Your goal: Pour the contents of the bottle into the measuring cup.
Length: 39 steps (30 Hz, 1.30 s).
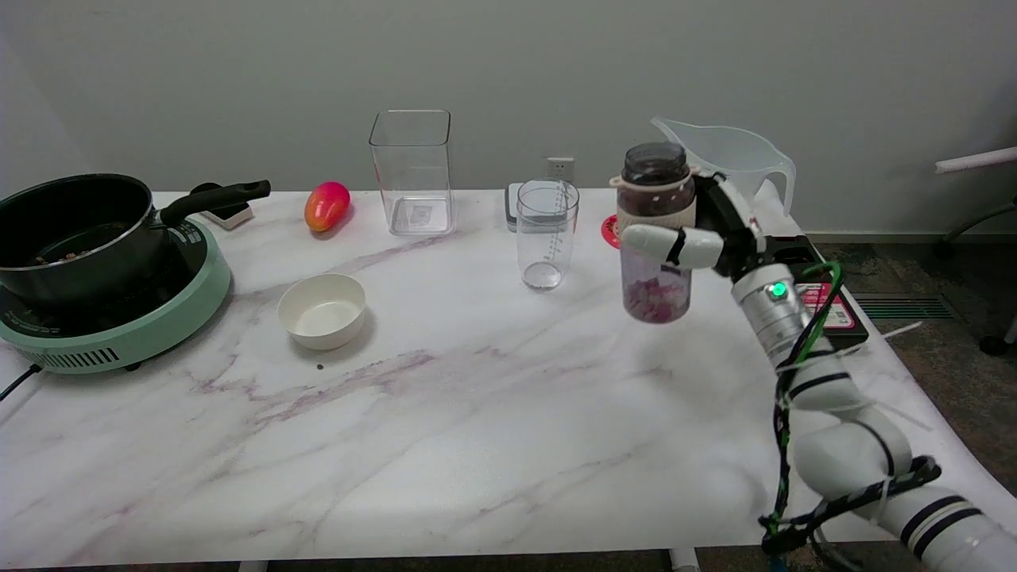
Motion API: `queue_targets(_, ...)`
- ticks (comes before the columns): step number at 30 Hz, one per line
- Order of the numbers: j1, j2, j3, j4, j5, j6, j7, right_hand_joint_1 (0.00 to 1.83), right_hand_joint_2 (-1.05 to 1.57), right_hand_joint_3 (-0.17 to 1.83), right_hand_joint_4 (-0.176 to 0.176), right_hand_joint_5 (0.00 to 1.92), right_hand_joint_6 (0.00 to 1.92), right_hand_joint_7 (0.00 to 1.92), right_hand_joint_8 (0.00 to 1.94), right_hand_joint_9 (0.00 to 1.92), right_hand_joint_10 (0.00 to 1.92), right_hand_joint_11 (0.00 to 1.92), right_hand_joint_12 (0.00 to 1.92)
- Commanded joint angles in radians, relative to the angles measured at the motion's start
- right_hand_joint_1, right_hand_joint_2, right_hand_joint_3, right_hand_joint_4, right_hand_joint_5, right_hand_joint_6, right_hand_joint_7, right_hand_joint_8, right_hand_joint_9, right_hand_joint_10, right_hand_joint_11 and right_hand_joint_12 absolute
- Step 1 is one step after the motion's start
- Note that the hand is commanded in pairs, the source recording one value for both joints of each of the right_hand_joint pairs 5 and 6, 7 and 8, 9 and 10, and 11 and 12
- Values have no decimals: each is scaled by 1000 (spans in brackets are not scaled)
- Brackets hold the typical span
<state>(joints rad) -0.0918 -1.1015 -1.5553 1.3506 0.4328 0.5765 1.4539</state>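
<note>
My right hand (703, 234) grips a clear bottle (655, 230) around its middle and holds it upright in the air, above the table's right side. The bottle has a dark open neck and pink pieces in its bottom. The translucent measuring cup (735, 163) with spout and handle stands at the back right, just behind the bottle and hand, which partly cover it. A clear narrow graduated cup (547, 232) stands left of the bottle, apart from it.
A red coaster (610, 231) peeks out behind the bottle. A black-and-red box (818, 306) lies under my wrist. Further left stand a tall clear container (411, 171), a white bowl (322, 310), a mango (326, 205), and a pot (75, 230) on a green cooker (119, 334).
</note>
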Motion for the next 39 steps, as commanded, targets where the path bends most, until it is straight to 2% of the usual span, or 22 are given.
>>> queue_targets(1,169,254,103,78,-43,-244,-148,1275,1378,624,0,1422,1422,1650,1650,1554,1554,1276,1276)
queue_targets(6,263,268,59,72,-144,-289,-157,1338,1236,742,0,1387,1387,1617,1617,1512,1512,1247,1247)
queue_targets(12,332,272,-7,75,-285,-307,-186,1357,1187,785,0,1379,1379,1605,1605,1505,1505,1239,1239)
queue_targets(19,354,272,-78,98,-362,-370,-186,1377,1124,835,0,1377,1377,1595,1595,1481,1481,1223,1223)
queue_targets(26,372,272,-109,124,-560,-479,-182,1410,976,951,0,1352,1352,1566,1566,1446,1446,1194,1194)
queue_targets(39,436,272,-138,47,-623,-504,-189,1461,728,1162,0,1299,1299,1512,1512,1387,1387,1155,1155)
